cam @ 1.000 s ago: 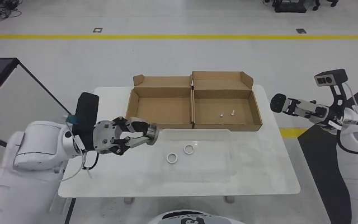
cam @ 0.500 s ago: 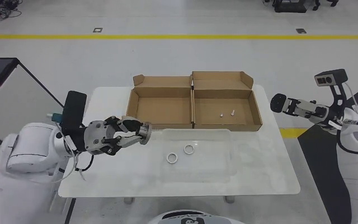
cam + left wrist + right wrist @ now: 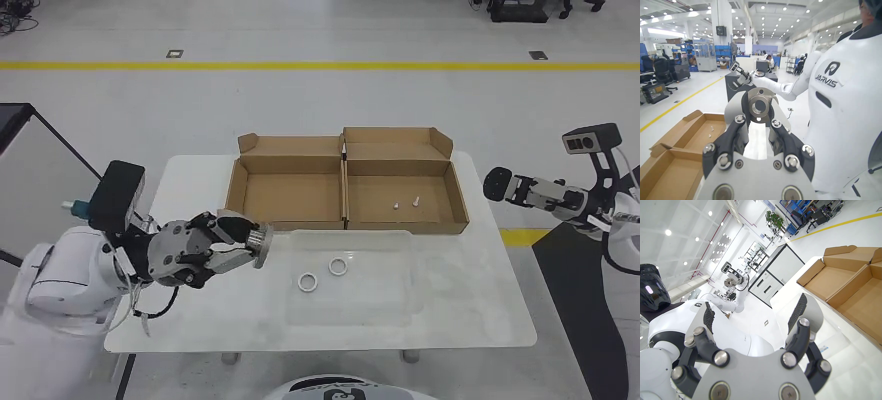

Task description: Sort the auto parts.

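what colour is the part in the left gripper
Silver-grey metal flange, clearest in the left wrist view.

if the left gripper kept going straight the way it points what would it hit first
Likely nothing on the table: the left gripper, holding the metal flange, points level across it toward the right gripper, far off.

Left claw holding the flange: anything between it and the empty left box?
Nothing visible. The left claw, shut on the flange, hangs just before the empty box; only that box's near wall lies between. The clear tray sits aside.
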You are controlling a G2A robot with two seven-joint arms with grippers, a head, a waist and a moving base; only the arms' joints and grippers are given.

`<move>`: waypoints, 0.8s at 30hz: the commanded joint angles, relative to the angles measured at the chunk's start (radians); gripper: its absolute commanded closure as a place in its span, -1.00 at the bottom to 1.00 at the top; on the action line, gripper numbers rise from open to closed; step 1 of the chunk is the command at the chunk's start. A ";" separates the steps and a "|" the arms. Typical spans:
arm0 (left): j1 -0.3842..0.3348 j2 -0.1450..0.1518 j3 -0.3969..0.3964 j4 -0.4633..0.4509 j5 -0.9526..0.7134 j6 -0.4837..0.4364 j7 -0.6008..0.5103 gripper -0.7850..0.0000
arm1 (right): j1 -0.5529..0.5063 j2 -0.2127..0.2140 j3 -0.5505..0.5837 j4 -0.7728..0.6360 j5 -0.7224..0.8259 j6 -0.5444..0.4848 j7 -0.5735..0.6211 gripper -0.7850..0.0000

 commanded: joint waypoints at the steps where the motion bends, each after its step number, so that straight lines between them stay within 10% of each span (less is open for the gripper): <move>1: 0.006 0.000 0.018 -0.002 -0.072 0.004 0.023 1.00 | 0.000 0.000 0.000 0.000 0.000 0.000 0.000 -1.00; 24: 0.086 -0.002 -0.004 -0.011 -0.667 -0.012 0.017 1.00 | 0.000 0.000 0.000 0.000 0.000 0.000 0.000 -1.00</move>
